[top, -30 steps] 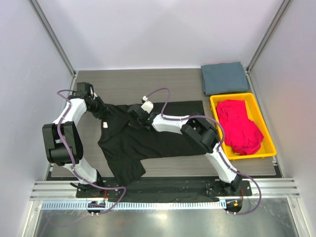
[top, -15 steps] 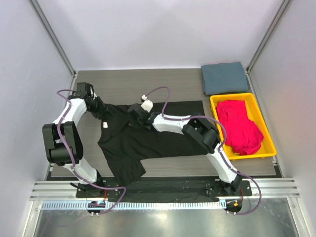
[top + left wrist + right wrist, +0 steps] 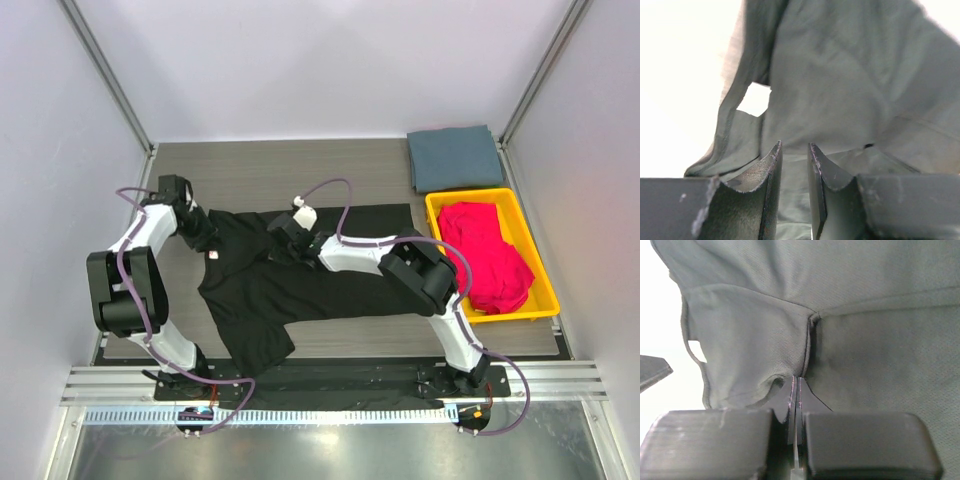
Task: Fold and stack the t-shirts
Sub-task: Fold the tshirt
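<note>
The black t-shirt (image 3: 300, 290) lies spread across the middle of the table, its small red-white neck label (image 3: 213, 254) showing near the left. My left gripper (image 3: 200, 228) sits at the shirt's upper left edge. In the left wrist view its narrow-set fingers (image 3: 771, 167) are empty above the black cloth (image 3: 850, 85). My right gripper (image 3: 281, 236) is on the shirt's upper left part, and in the right wrist view it (image 3: 796, 381) is pinched shut where the sleeve seam (image 3: 809, 347) puckers. A folded slate grey-blue t-shirt (image 3: 455, 157) lies at the back right. Magenta-red t-shirts (image 3: 485, 255) are heaped in the tray.
The yellow plastic tray (image 3: 437, 262) stands at the right, just beyond the black shirt's hem. Metal frame posts (image 3: 105, 75) rise at both back corners. The grey table top lies under the shirt. Both arm bases are bolted on the rail at the near edge.
My right gripper has closed on the cloth at the seam and drifted slightly right. The left gripper has stayed empty and moved down a little.
</note>
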You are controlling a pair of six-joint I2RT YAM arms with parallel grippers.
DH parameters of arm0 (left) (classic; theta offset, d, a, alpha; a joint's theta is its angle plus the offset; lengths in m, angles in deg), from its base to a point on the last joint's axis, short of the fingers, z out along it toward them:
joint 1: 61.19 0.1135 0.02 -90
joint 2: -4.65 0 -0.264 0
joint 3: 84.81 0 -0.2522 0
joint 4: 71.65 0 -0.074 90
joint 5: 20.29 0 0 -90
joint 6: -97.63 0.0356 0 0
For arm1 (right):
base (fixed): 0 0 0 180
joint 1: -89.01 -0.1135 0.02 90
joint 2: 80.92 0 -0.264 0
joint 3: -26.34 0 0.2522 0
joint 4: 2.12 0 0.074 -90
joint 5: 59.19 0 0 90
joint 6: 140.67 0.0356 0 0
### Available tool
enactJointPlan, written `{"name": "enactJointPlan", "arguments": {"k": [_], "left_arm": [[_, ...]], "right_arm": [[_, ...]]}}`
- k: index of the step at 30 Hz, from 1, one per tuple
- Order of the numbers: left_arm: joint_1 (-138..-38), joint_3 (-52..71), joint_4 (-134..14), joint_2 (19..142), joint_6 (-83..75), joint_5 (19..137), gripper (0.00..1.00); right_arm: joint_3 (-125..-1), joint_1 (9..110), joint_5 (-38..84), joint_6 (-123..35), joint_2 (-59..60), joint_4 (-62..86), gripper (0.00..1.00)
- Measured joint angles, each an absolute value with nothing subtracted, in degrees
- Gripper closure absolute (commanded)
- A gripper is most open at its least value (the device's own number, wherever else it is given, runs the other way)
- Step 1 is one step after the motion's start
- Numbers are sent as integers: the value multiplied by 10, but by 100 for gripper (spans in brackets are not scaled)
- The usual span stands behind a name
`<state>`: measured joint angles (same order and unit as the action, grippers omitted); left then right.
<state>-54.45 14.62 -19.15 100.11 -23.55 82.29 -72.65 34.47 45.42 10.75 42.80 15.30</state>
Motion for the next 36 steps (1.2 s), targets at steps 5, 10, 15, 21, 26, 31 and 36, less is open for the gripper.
{"name": "enactJointPlan", "arguments": {"k": [5, 10, 15, 21, 26, 31, 36], "left_arm": [[-545, 198, -181, 989, -234, 812, 73], [-545, 229, -178, 973, -234, 806, 73], [-546, 259, -178, 950, -239, 801, 72], [-547, 267, -185, 951, -251, 798, 71], [-547, 267, -196, 967, -256, 800, 72], [-547, 268, -200, 980, -264, 798, 71], [-547, 268, -211, 985, -269, 797, 79]], "right_arm": [[-691, 345, 442, 105, 418, 128, 99], [-671, 345, 422, 99, 404, 105, 99], [-654, 345, 404, 96, 395, 73, 99], [-634, 349, 388, 96, 394, 54, 99], [-624, 353, 377, 96, 394, 42, 99], [-623, 354, 367, 96, 394, 28, 99], [-615, 356, 361, 97, 393, 17, 99]]}}
